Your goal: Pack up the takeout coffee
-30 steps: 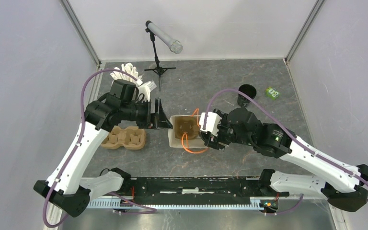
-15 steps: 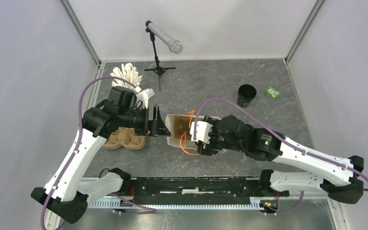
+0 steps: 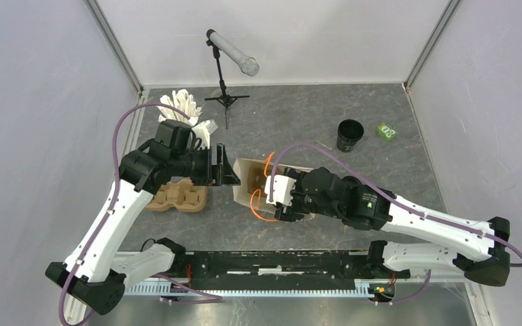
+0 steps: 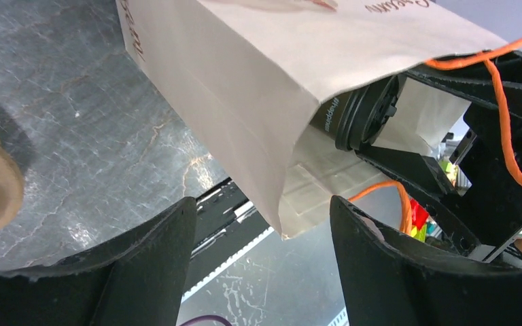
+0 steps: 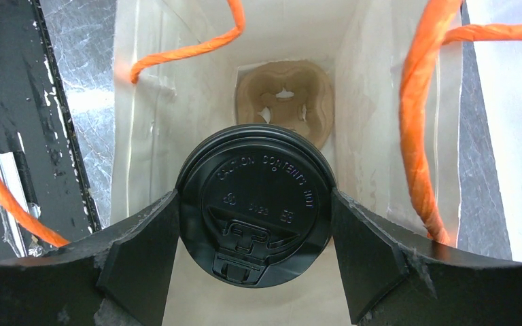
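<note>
One takeout coffee (image 5: 255, 214), a black cup with its round black lid on, sits clamped between the two fingers of the right gripper (image 5: 255, 227), which press on opposite sides of the lid. It is inside the open mouth of the paper bag (image 5: 380, 102), lid toward the wrist camera, with the bag's walls around it. Deeper in, on the bag's floor, lies a cardboard cup carrier (image 5: 285, 102), apart from the cup. Orange cord handles (image 5: 421, 136) loop on both sides of the opening.

At the bag's other side the left gripper (image 4: 262, 224) stands spread wide, a corner of the bag's rim between its fingers and not pinched.

On the grey table (image 3: 299, 115) a second cardboard carrier (image 3: 177, 197) lies under the left arm. An open black cup (image 3: 349, 134) and a small green packet (image 3: 386, 131) stand well apart at the far right.
</note>
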{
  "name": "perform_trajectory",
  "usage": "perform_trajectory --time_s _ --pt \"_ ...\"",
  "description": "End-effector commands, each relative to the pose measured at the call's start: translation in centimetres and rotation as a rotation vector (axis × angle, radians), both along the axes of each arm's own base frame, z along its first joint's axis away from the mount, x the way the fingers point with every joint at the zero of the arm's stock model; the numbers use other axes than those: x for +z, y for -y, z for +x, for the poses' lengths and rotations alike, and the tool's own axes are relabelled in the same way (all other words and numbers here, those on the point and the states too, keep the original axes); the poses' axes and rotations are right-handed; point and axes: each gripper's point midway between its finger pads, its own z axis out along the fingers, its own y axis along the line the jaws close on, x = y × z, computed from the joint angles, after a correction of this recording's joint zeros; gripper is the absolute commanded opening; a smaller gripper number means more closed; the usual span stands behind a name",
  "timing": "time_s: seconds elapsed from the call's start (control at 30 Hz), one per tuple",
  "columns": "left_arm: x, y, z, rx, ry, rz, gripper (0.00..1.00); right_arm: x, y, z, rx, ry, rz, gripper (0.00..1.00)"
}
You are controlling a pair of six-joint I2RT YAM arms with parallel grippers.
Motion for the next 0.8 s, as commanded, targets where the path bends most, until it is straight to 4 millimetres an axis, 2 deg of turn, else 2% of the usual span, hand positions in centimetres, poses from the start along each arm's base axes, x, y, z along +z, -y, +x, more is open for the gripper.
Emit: perform_trajectory --time_s 0.0,0.13,0.43,0.5,0.6,0.67,0.77 --pt "1.3 0.6 1.5 0.017 0.080 -0.023 0.76 0.9 0.5 0.1 -0.017 0.037 0.031 0.66" --pt "0.2 0.9 0.9 -0.011 0.066 -0.011 0.74 0.9 0.6 0.0 -0.028 0.039 0.034 0.66" --pt "-1.2 1.6 0.2 -0.038 0.060 0.013 0.60 0.9 0.2 -0.2 -0.025 0.046 0.026 0.65" --pt "-1.4 1.7 0.3 -0.037 0.067 0.017 0.48 0.9 0.2 -0.2 -0.023 0.050 0.022 0.65" --pt "-1.6 2.2 0.3 -0.062 0.076 0.002 0.17 1.4 -0.1 -0.2 -0.018 0.065 0.025 0.66" --pt "-1.7 2.8 0.3 -0.095 0.088 -0.016 0.07 2.1 -0.6 0.1 -0.015 0.080 0.033 0.66" --pt "-1.5 3.4 0.2 -0.151 0.133 -0.031 0.02 3.0 -1.3 0.7 -0.022 0.112 0.025 0.66"
